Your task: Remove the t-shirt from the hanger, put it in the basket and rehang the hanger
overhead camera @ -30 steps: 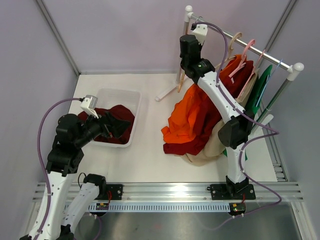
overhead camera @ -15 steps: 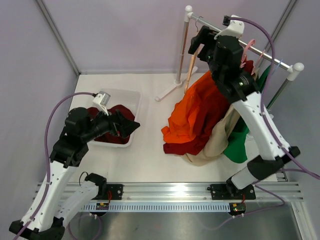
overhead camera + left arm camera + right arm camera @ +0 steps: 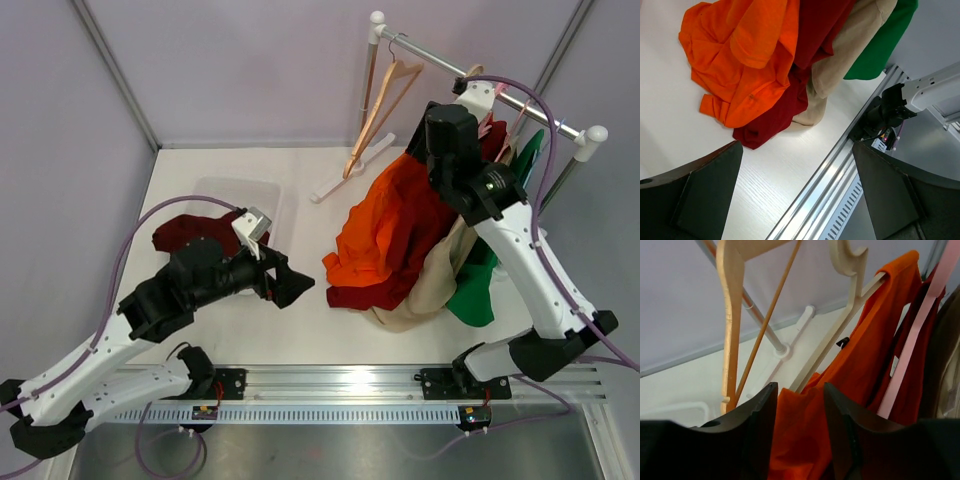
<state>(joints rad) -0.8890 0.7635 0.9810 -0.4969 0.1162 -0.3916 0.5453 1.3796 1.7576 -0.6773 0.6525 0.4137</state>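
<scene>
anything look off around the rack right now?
Yes. The orange t-shirt hangs half off its cream hanger: one hanger arm is bare and steeply tilted. The shirt's lower part is heaped on the table with a dark red garment and a beige garment. A bare wooden hanger hangs askew nearby.

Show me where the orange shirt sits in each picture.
Top external: orange shirt just right of centre.
Left wrist: orange shirt at upper left.
Right wrist: orange shirt from centre to right, on a cream hanger.
Shared landmark: the red shirt beside it.
</scene>
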